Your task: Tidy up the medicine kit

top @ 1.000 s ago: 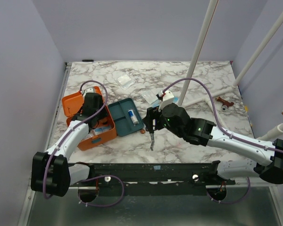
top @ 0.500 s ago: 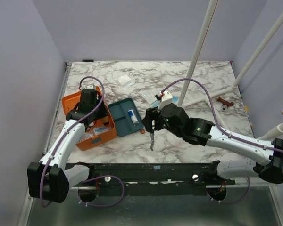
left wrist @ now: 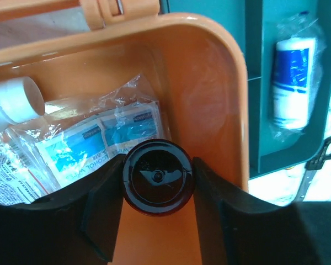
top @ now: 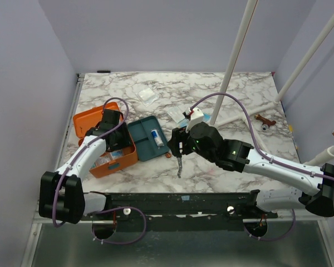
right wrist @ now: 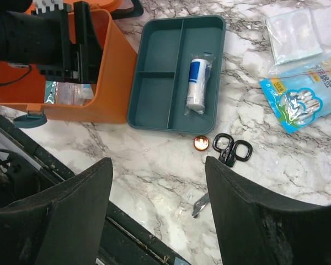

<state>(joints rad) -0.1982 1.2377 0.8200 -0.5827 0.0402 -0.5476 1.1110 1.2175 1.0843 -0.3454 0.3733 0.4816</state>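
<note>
**Top and wrist views.** My left gripper (top: 112, 135) reaches into the medicine kit (top: 121, 161), which sits at 9 o'clock on the table with its lid laid open. The fingers are clamped on a dark round cap (left wrist: 157, 179), apparently a bottle's. My right gripper (right wrist: 157, 163) hangs wide and empty over the scissors (right wrist: 231, 150).

**Risks, as I judge them.** The kit's wall (left wrist: 229, 110) stands just beside the finger at 3 o'clock, so a sideways move could catch it and drag the box. If I let go too high, the bottle could topple onto the wipe sachets (left wrist: 99, 138) at 11 o'clock.

**Setting.** A marble-patterned tabletop (top: 222, 89) carries a teal compartment tray (right wrist: 154, 94), which lies at 3 o'clock of the kit and holds a wrapped roll (right wrist: 197, 83). Lavender walls (top: 156, 33) enclose the table, and white poles (top: 236, 50) rise at 1 o'clock.
</note>
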